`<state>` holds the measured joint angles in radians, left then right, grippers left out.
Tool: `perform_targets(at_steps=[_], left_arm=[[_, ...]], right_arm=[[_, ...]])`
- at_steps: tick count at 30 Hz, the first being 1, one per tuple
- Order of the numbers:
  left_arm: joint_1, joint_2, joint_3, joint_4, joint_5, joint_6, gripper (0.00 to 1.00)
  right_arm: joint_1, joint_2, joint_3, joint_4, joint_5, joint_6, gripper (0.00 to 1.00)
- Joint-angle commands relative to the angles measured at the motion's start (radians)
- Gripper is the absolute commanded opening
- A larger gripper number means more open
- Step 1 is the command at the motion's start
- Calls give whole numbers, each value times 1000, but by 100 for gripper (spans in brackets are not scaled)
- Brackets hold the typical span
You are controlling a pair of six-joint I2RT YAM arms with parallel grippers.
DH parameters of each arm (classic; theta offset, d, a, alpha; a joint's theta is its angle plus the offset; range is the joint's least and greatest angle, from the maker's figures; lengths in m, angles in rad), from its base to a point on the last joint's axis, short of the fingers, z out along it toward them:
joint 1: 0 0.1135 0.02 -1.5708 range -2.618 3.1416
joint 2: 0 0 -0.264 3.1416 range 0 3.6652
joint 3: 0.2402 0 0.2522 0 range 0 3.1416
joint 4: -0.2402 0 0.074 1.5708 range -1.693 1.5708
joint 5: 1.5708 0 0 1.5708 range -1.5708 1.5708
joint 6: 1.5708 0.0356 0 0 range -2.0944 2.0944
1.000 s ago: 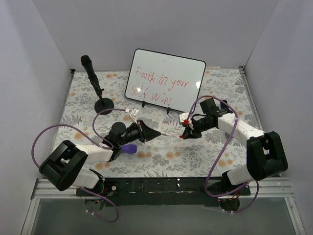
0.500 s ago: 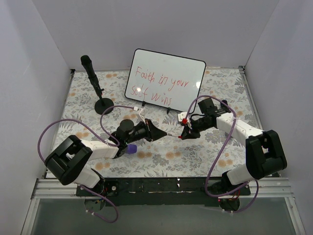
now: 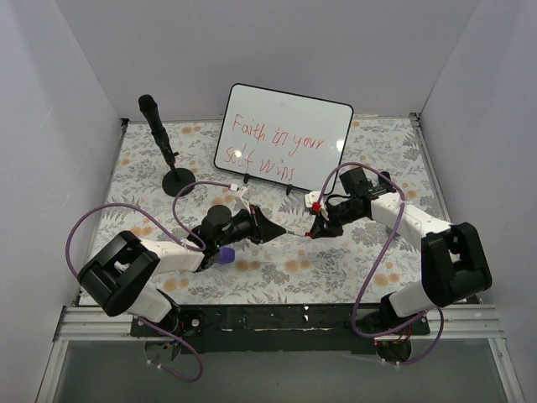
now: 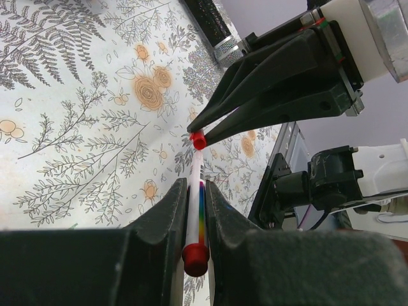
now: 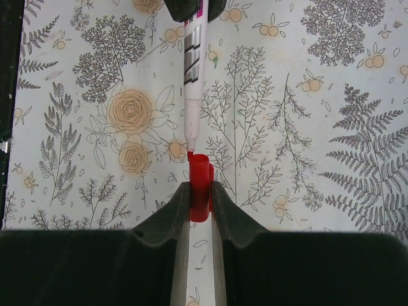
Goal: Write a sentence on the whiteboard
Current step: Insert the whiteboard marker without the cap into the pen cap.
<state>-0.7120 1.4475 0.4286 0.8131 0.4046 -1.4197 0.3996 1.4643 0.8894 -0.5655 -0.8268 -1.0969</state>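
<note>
Between the two arms, low over the floral-patterned tablecloth (image 3: 403, 151), the gap has narrowed a little in the last second: the left gripper (image 3: 275, 229) has slid slightly rightward from a spot already close to its partner, and the right gripper (image 3: 314, 228) has hardly moved, so they now sit nose to nose. The left fingers are clamped on a slim white marker pen with a rainbow stripe and a red end (image 4: 194, 213). The right fingers pinch a small red plastic cap (image 5: 200, 182). In the right wrist view the pen's red nib sits right at the cap's mouth, seemingly a shade to one side, and is not yet pushed in. Behind them the large glossy white whiteboard with its thin black frame (image 3: 331, 117) stands propped at the back of the table, untouched, well apart from both grippers. It already bears the sentence (image 3: 273, 149) in red handwriting across two lines. Judging from this, the writing itself looks done and the arms are on the closing chore of recapping the pen. What remains is a straight push of nib into cap, which may need a slight sideways correction first.
</note>
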Motion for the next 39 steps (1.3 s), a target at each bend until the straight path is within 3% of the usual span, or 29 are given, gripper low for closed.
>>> perform_targets(at_steps=[1, 39], left_arm=[[-3, -24, 24, 4, -21, 24, 0], [-3, -32, 38, -29, -15, 48, 0]], right_arm=[[4, 8, 36, 4, -31, 9, 6], [4, 18, 43, 6, -21, 32, 6]])
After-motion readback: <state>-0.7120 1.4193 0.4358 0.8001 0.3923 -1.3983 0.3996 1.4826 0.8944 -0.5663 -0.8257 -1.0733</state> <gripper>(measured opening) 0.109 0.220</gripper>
